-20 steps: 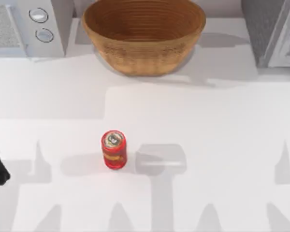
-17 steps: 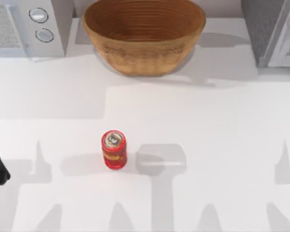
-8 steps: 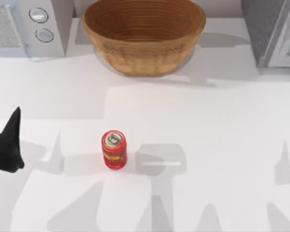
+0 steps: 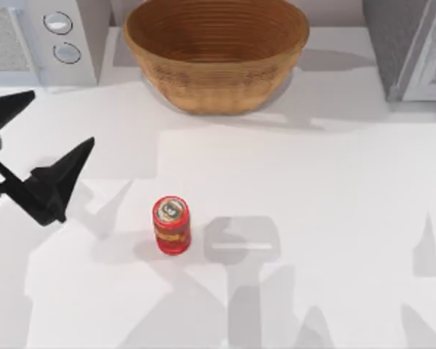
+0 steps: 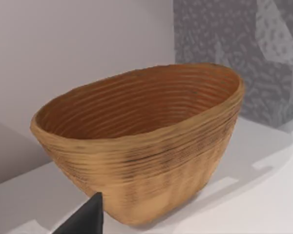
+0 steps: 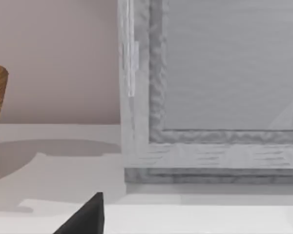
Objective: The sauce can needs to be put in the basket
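Observation:
The sauce can (image 4: 171, 225), red with a yellow label and a silvery top, stands upright on the white table, left of centre. The basket (image 4: 218, 91), a wide tan wicker bowl, sits at the back centre with nothing inside it. Its ribbed wall (image 5: 141, 161) looms close in the left wrist view. My left gripper (image 4: 62, 116) hovers at the table's left side, open, to the left of and behind the can, holding nothing. One of its dark fingertips (image 5: 85, 219) juts in low in the left wrist view. A dark piece of my right gripper (image 6: 85, 222) shows in the right wrist view.
A white appliance with two round knobs (image 4: 58, 36) stands at the back left. A grey cabinet (image 4: 414, 43) stands at the back right and is seen close up (image 6: 210, 87) from the right wrist. Bare table lies between the can and the basket.
My left gripper has come in from the table's left edge, moving back and to the right toward the can, and now shows both fingers spread. The can and basket have not moved.

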Controlling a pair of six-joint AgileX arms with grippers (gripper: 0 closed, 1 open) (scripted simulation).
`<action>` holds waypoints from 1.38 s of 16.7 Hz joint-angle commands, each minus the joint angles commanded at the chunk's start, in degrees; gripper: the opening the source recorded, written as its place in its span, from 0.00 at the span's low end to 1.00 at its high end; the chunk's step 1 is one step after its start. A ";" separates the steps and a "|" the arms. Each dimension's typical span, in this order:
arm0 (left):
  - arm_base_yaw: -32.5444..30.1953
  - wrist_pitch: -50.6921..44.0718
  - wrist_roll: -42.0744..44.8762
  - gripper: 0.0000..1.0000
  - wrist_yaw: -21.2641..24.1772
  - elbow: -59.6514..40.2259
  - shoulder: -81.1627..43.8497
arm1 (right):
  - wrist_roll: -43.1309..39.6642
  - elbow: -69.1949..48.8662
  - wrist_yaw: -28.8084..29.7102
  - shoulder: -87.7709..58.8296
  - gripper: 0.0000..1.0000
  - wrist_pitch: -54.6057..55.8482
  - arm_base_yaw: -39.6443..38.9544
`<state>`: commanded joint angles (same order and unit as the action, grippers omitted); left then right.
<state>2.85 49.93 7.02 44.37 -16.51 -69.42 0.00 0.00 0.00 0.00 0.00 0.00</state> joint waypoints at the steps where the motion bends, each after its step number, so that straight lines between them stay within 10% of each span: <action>1: 0.01 4.17 0.36 1.00 3.64 -1.44 -5.83 | 0.00 0.00 0.00 0.00 1.00 0.00 0.00; 12: -1.54 41.98 2.25 1.00 35.97 -14.83 -61.67 | 0.00 0.00 0.00 0.00 1.00 0.00 0.00; 23: -1.96 47.90 2.26 1.00 40.75 -16.92 -70.55 | 0.00 0.00 0.00 0.00 1.00 0.00 0.00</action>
<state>0.89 97.84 9.28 85.12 -33.42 -139.97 0.00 0.00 0.00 0.00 0.00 0.00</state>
